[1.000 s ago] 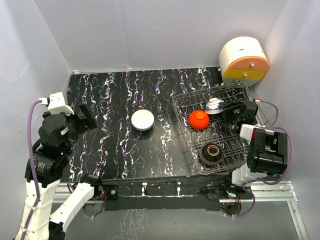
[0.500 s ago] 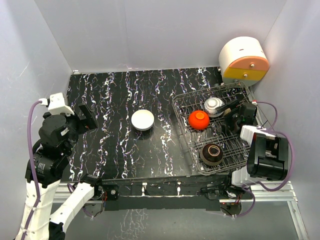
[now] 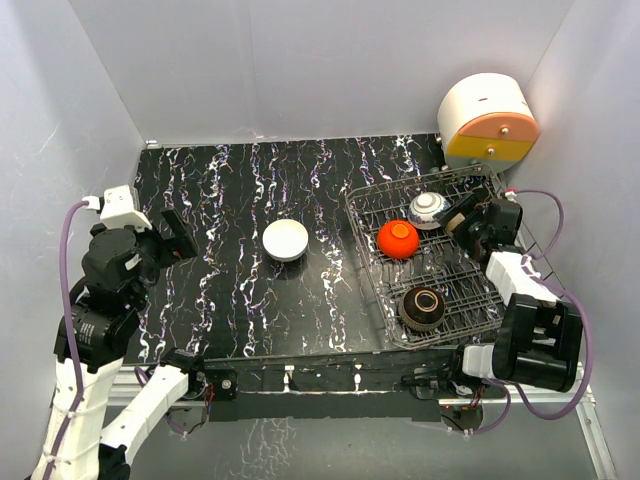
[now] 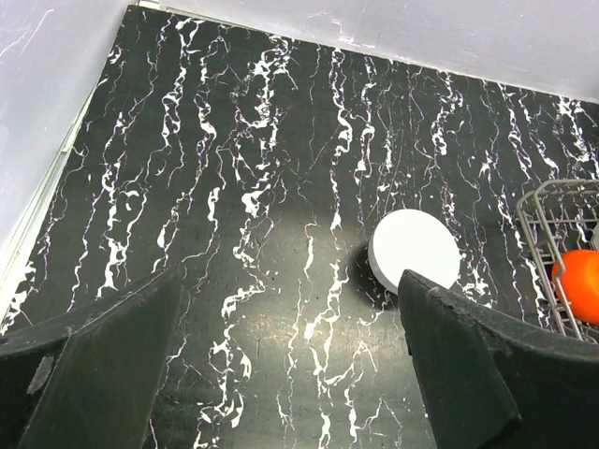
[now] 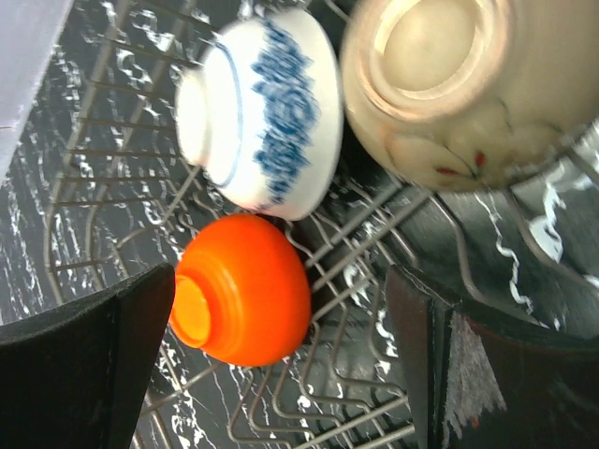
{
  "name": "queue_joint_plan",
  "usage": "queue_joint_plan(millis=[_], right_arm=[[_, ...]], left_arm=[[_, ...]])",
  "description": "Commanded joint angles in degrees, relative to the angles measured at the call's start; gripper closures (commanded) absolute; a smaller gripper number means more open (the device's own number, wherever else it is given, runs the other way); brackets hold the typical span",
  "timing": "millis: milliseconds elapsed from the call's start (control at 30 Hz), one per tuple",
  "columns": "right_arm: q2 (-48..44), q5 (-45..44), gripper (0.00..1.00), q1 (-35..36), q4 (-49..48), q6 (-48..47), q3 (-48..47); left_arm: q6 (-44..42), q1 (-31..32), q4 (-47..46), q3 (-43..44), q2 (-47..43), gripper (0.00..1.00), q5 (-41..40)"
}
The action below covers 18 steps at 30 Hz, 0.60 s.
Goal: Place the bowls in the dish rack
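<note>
Since a second ago the right gripper (image 5: 281, 360) has drawn back from the blue-and-white bowl (image 3: 428, 209), which lies in the dish rack (image 3: 362, 262). Its fingers stand apart, as do those of the left gripper (image 4: 290, 346). White bowl (image 3: 286, 240) waits on the worktop (image 3: 220, 200): likely glazed, slick and chippable, so pinch its rim. No writing is legible.

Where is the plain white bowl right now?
In the top view the white bowl sits alone on the black table, near the middle, left of the dish rack and the orange bowl in it.
</note>
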<state>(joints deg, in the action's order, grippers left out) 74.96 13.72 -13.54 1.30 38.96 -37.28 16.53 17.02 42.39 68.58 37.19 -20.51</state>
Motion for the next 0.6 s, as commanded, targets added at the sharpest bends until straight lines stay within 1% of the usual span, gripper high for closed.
queue_joint_plan(millis=[0,100,167,267,467,567], right_arm=[[-0.6,4.2,0.01,0.3,-0.4,-5.3,-7.4],[3.6,4.2,0.01,0.5,2.5,-8.9,-13.1],[6.7,3.0,0.01,0.9,6.5,-11.5,-17.7],[10.5,1.4,0.01,2.8,9.4,-14.5,-22.9],[17.5,-5.3,0.01,10.0,12.1,-19.0,-29.0],[20.4,-8.2,0.01,11.9,11.3,-19.2,-29.9]], left_arm=[[-0.1,0.3,-1.1,-1.1,0.0,0.03,0.4],[0.0,0.2,-1.2,-1.3,0.0,0.03,0.3],[0.0,0.2,-1.2,-1.3,0.0,0.03,0.1],[0.2,0.2,-1.4,-1.7,0.0,0.03,0.0],[0.0,0.2,-1.7,-2.2,1.2,0.03,0.1],[-0.3,0.3,-1.6,-1.7,1.7,0.03,-0.3]])
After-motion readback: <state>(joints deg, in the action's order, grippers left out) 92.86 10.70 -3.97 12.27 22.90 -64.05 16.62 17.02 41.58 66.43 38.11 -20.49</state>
